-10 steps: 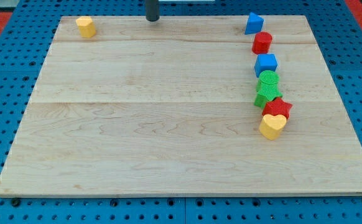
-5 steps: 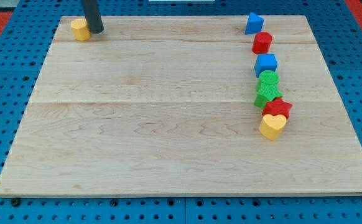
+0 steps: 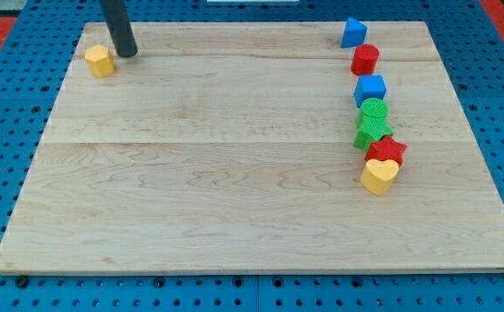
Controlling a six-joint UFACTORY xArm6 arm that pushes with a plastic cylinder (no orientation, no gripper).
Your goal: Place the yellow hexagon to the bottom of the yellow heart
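1. Spanning nearly the whole view, the wooden board lies on a blue pegboard.
2. Slanting down from the view's top, the dark rod ends at my tip; it carries no claw, so there is no grasp to report.
3. Yellow heart sits at the view's right, touching the red star at its 12 o'clock.
4. Yellow hexagon sits far off at the heart's 10 o'clock, just beside my tip, at the tip's 8 o'clock.

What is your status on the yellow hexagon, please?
My tip just right of the yellow hexagon, top left. Yellow heart far right, bottom of the block column. Board between holds nothing.
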